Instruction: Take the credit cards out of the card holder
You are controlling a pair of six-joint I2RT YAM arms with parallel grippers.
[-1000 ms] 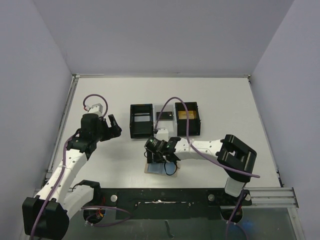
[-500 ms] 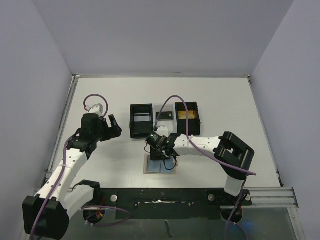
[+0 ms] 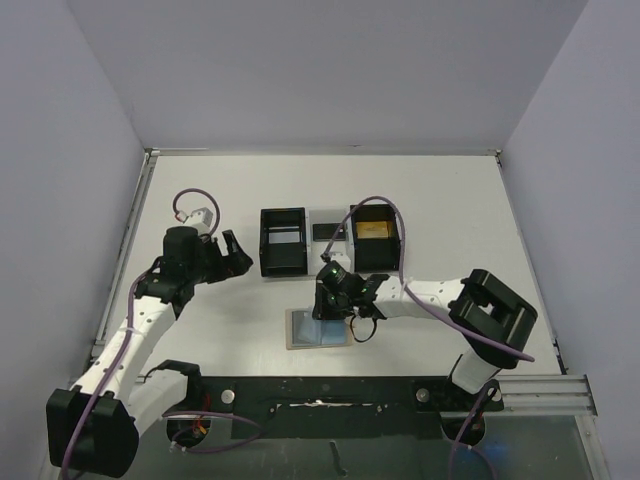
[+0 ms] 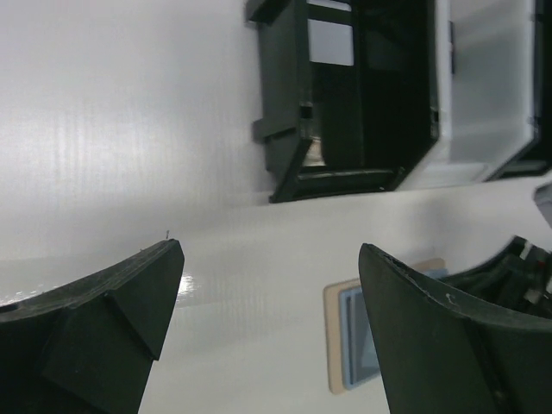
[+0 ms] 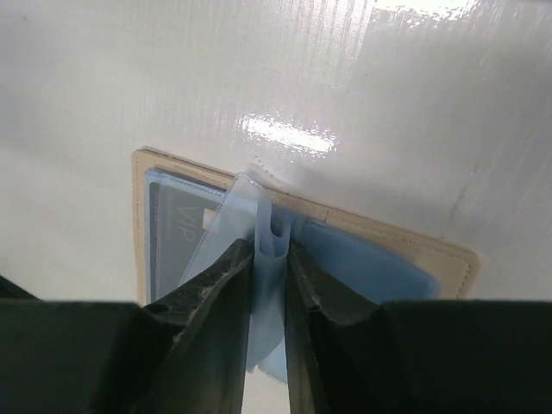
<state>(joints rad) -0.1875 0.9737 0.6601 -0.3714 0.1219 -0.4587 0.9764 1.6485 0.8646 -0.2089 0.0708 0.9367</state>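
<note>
The card holder (image 3: pixel 305 328) lies open on the table, tan outside with blue-grey plastic panels inside. In the right wrist view its tan edge (image 5: pixel 448 259) frames the blue sleeves, and a dark credit card (image 5: pixel 177 228) marked VIP sits in the left pocket. My right gripper (image 5: pixel 269 252) is shut on upright folds of the blue sleeves at the holder's middle; from above it (image 3: pixel 332 306) stands over the holder's right half. My left gripper (image 3: pixel 238 256) hangs open to the far left, nothing between its fingers (image 4: pixel 129 285). The left wrist view catches the holder's corner (image 4: pixel 339 345).
A black three-compartment tray (image 3: pixel 265 262) stands behind the holder, also in the left wrist view as the tray (image 4: pixel 289 103). A gold card (image 3: pixel 373 231) lies in its right box, a dark card (image 3: pixel 330 231) in the middle, a pale card (image 3: pixel 284 236) in the left.
My right gripper has turned a little, and its jaws have closed onto the blue sleeves. More of the holder's left half shows. The left arm has barely moved.
</note>
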